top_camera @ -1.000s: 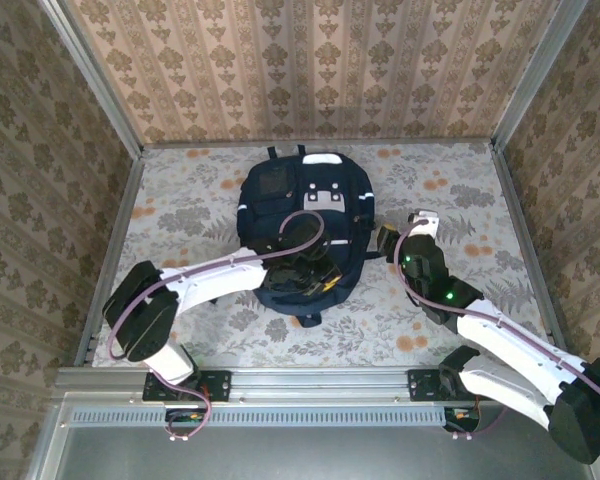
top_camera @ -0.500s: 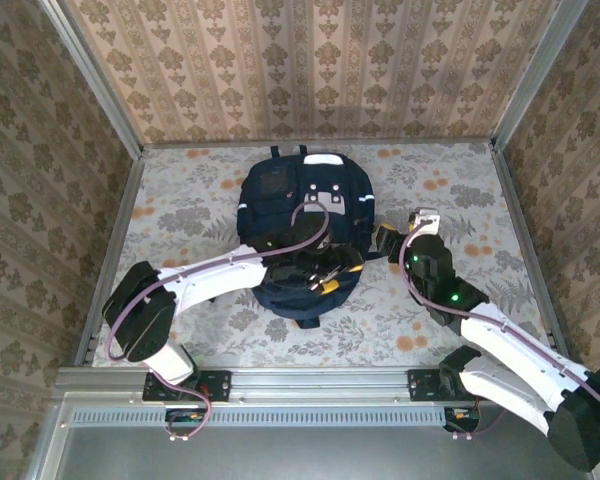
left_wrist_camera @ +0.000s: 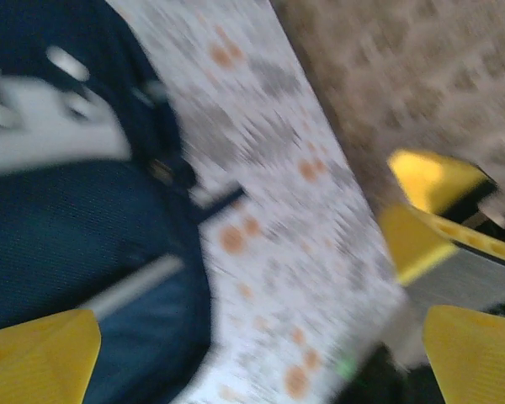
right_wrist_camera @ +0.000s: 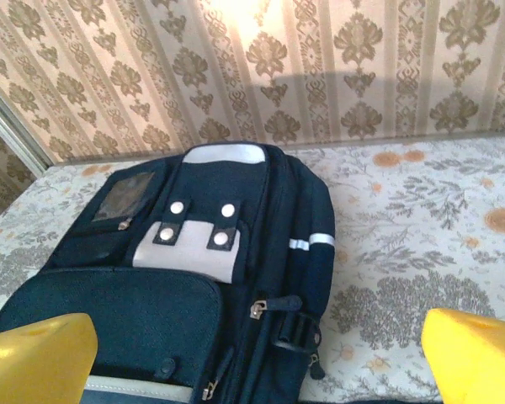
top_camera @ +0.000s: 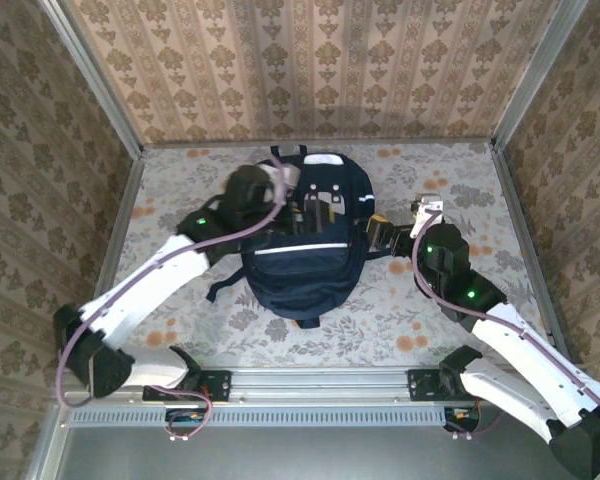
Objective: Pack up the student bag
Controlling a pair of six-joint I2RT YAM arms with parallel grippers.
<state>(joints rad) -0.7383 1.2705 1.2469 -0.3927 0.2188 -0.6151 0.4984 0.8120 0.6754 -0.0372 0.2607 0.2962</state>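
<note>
The student bag lies flat on the floral table, centre of the overhead frame, top end toward the far wall. The right wrist view shows its upper face: grey patch with four studs, zip pulls and a buckle along the right side.

Handling, as a judgement: the fabric is soft and will sag or fold when lifted by one point. Weight depends on contents, which cannot be seen. Smooth panels give poor purchase. Take hold at the top loop, a strap or a zip pull; use both arms for any lift.

Left gripper hangs over the bag's upper middle. Its wrist view is blurred, but the yellow fingers stand wide apart, nothing between them. Right gripper sits just beside the bag's right edge, fingers likewise spread and empty.

Change from one second earlier: the left arm lay across the bag's lower half, gripper at the front pocket; it has swung to the upper left. The white stripe across the bag's middle is now uncovered. The right gripper has shifted only slightly.
</note>
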